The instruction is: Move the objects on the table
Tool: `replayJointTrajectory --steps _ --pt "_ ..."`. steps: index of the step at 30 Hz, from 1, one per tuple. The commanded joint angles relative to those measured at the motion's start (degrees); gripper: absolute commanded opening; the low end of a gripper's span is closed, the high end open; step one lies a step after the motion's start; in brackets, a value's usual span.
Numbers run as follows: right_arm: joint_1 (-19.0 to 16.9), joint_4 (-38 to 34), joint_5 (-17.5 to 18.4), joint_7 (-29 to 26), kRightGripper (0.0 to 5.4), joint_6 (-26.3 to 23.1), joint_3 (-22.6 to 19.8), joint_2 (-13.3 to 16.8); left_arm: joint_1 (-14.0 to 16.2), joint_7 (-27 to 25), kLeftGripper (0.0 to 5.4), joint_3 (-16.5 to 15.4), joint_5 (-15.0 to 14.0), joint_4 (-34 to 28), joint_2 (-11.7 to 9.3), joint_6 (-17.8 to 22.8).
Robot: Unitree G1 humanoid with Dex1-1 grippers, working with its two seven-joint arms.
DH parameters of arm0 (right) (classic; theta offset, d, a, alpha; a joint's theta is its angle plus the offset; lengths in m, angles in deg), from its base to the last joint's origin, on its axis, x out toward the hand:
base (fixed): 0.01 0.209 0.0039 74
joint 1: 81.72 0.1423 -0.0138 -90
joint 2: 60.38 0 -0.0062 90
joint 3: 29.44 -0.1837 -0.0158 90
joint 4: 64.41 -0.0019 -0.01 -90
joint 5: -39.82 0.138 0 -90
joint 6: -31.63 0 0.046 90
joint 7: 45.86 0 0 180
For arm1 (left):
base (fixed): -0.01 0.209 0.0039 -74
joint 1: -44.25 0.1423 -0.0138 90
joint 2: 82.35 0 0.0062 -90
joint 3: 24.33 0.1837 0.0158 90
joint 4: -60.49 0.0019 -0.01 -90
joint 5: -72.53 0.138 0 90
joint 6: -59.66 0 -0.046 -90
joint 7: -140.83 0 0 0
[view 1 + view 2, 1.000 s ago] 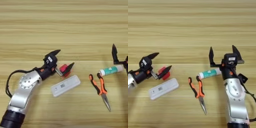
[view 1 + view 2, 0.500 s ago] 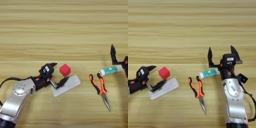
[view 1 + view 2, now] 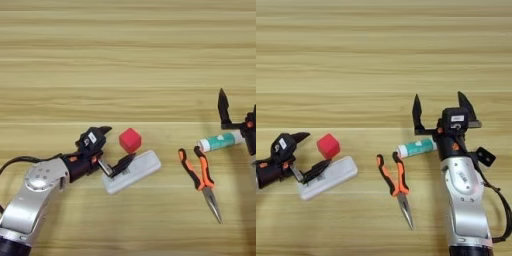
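Light-brown wood-grain tabletop (image 3: 130, 60): the left claw (image 3: 114, 150) spreads its fingers towards the small red cube, apparently lining up a grasp; the cube (image 3: 130, 140) sits just behind the flat white rectangular device. Right claw (image 3: 445, 111) waits open beyond orange-handled pliers (image 3: 396, 185).
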State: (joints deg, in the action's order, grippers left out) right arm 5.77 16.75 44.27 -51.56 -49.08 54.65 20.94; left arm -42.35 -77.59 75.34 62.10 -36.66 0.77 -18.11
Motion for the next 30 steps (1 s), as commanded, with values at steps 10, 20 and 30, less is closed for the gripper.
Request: replayJointTrajectory --steps 10,20,30 --pt "0.0 -1.0 -0.2 0.2 5.40 -0.1 0.5 -0.4 -3.5 -0.6 5.35 1.7 0.8 3.3 0.5 1.1" --pt "-0.1 -1.0 -0.2 0.2 5.40 -0.1 0.6 -0.5 -4.5 -1.0 4.96 2.4 1.3 4.0 0.7 0.6" --pt "-0.2 -1.0 -0.1 0.1 5.40 -0.1 0.5 -0.3 -4.4 -1.2 3.98 2.7 1.8 3.7 0.7 0.0"
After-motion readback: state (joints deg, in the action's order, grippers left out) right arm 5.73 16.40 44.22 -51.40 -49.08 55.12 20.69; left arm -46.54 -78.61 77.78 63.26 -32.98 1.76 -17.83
